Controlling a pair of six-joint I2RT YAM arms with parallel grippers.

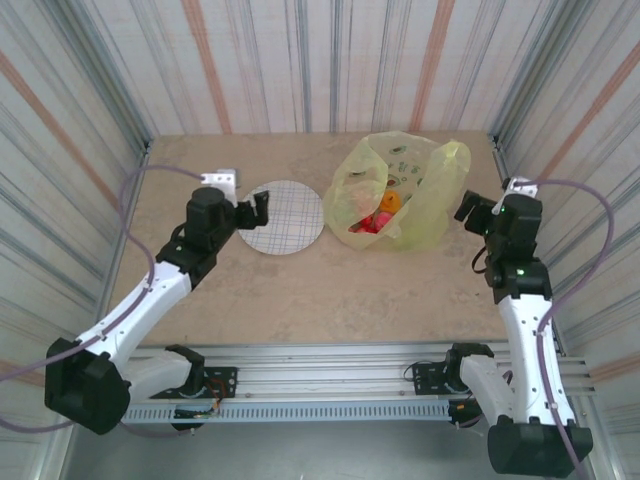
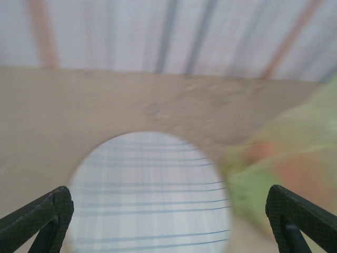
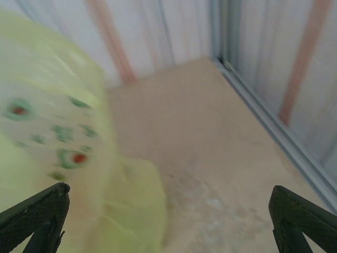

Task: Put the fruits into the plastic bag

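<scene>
The yellow-green plastic bag point(image 1: 405, 185) lies open at the back right of the table. Fruits point(image 1: 375, 220) sit inside its mouth, an orange one point(image 1: 391, 202) above some red ones. My left gripper point(image 1: 252, 212) is open over the left rim of the white plaid plate point(image 1: 285, 218), left of the bag. Its wrist view shows the plate point(image 2: 150, 195) between wide black fingers point(image 2: 50, 213) and the blurred bag point(image 2: 284, 163) at right. My right gripper point(image 1: 467, 208) is open just right of the bag, with nothing in it. Its wrist view shows the bag point(image 3: 52, 137) at left.
Striped walls close in the table on three sides, and the right wall's metal base rail point(image 3: 274, 126) runs near my right gripper. Bare tabletop point(image 1: 330, 300) stretches between the arms and the near rail.
</scene>
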